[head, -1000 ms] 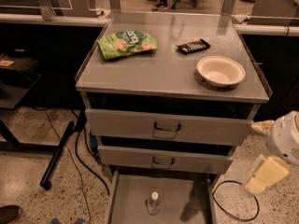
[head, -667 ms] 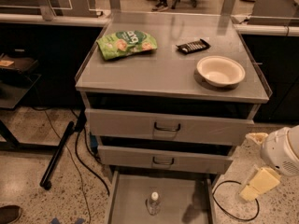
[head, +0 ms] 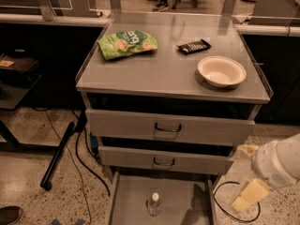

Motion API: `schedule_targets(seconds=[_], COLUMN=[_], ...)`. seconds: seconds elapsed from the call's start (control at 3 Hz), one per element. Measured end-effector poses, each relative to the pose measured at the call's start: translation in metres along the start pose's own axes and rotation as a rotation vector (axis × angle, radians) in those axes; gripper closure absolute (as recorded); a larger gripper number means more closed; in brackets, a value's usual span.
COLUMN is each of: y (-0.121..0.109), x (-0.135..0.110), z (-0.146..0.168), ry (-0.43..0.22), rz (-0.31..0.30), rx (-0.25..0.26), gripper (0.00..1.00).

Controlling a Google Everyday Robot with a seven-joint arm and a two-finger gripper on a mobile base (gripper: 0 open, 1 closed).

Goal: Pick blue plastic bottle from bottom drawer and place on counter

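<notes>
The blue plastic bottle (head: 154,204) stands upright on the floor of the open bottom drawer (head: 126,200), near the middle; it is clear with a white cap. The counter (head: 159,69) is the grey metal cabinet top above the two handled drawers. My gripper (head: 247,195) hangs on the white arm at the lower right, outside the drawer's right wall, to the right of the bottle and well apart from it. It holds nothing that I can see.
On the counter lie a green snack bag (head: 126,43), a dark candy bar (head: 193,46) and a white bowl (head: 221,71). The two handled drawers (head: 168,128) are shut. A black cable (head: 229,210) and a black pole (head: 58,156) lie on the speckled floor beside the cabinet.
My arm and gripper have moved down at the cabinet's lower right. The bottle and the things on the counter have not moved.
</notes>
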State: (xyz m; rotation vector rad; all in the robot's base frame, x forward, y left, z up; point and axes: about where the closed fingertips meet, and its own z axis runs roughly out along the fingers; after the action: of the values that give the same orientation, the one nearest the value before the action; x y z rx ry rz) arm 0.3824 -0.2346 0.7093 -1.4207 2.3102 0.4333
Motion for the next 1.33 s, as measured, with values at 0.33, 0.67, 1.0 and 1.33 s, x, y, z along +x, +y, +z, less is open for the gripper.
schedule_targets(seconds=[0.33,0.67,1.0,1.33], y=[0.002,0.002,0.008,0.005], x=[0.025,0.025,0.031,0.033], z=[0.080,0.080,0.101,0.144], ry=[-0.034,-0.034,-0.096,-0.248], rz=[0.011,0.011,0.059,0.109], rx=[-0.074,-0.074,-0.088,-0.101], gripper=[0.00,0.00,0.00,0.00])
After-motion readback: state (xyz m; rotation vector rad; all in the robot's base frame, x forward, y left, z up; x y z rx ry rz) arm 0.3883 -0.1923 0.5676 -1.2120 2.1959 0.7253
